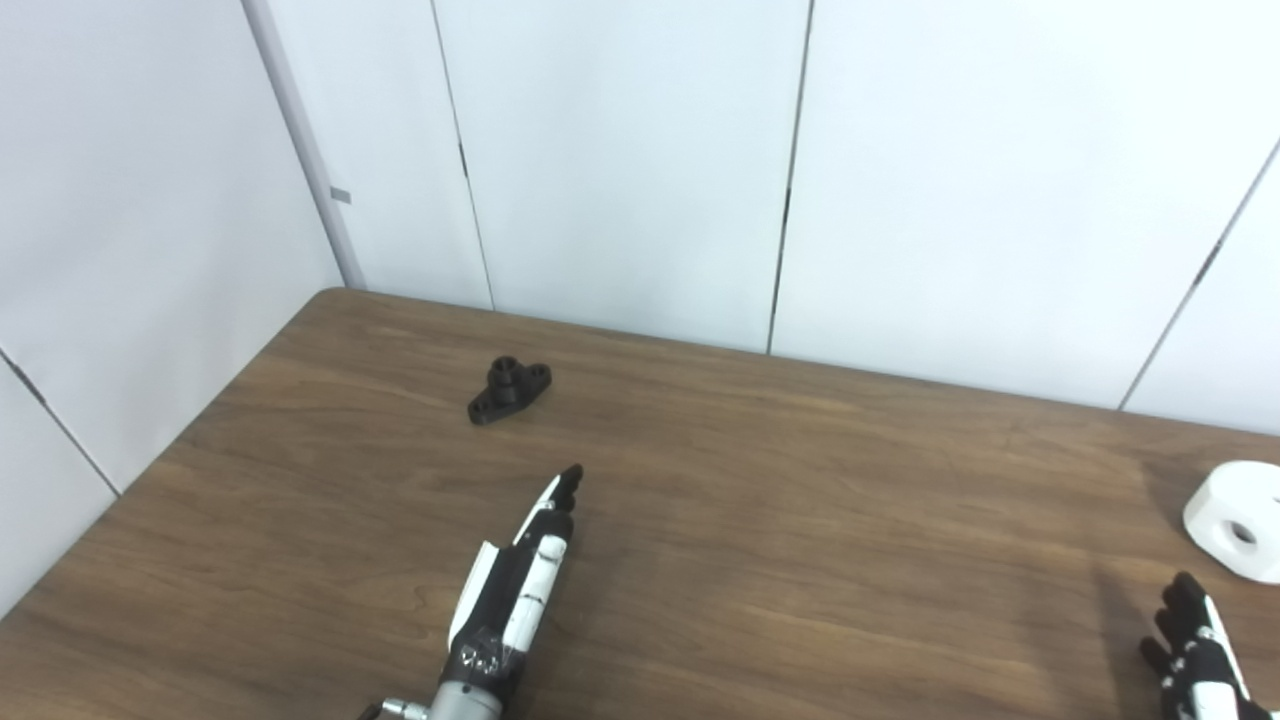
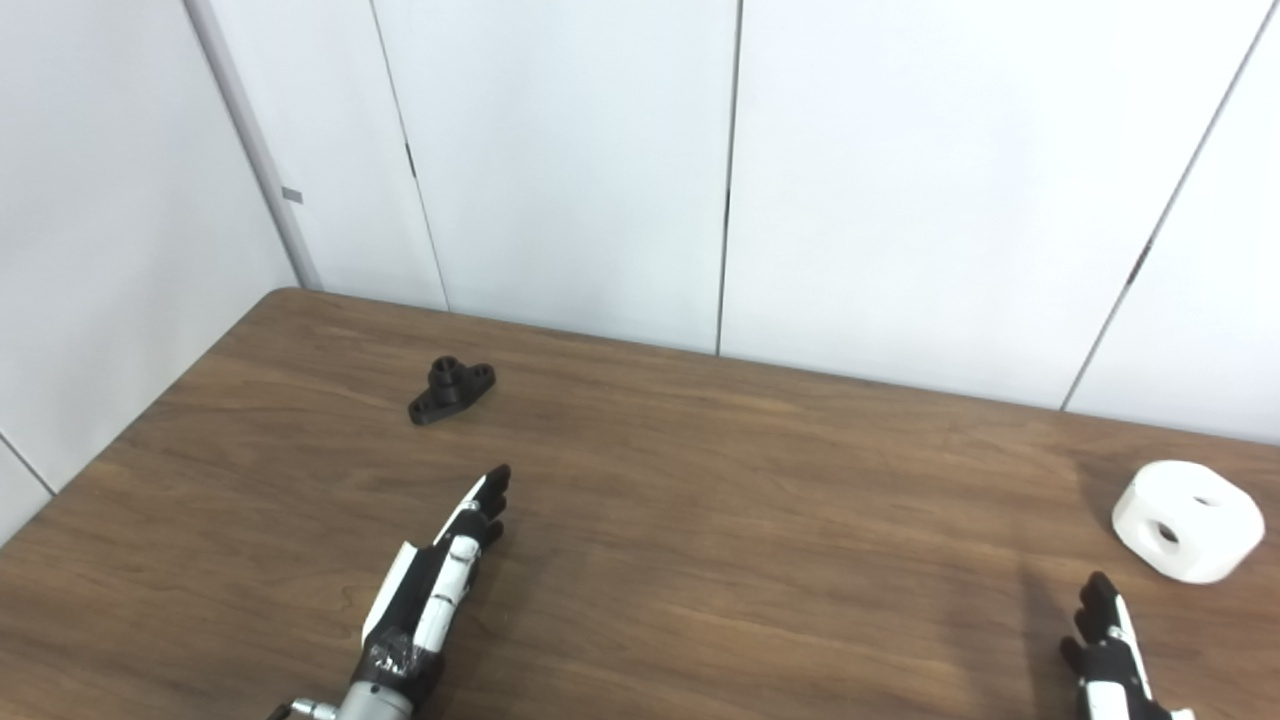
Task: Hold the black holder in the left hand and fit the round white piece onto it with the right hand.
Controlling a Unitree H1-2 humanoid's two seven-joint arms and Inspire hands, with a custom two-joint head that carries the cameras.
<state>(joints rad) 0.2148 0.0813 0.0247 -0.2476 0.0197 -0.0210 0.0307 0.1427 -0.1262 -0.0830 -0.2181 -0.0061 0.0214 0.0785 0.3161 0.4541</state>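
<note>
The black holder [image 1: 509, 389], a small flanged base with a short round post, lies on the brown table toward the far left. My left hand [image 1: 520, 580] is stretched out flat above the table, fingers extended and pointing at the holder, a short way in front of it and holding nothing. The round white piece [image 2: 1187, 520], a chunky ring with holes in its top and side, rests near the right edge. My right hand [image 2: 1108, 640] rises from the bottom right corner, fingers apart and empty, just in front of the white piece.
The wooden table [image 1: 800, 520] runs up to white wall panels [image 1: 620, 160] at the back and on the left. Its left edge slants down toward the lower left corner.
</note>
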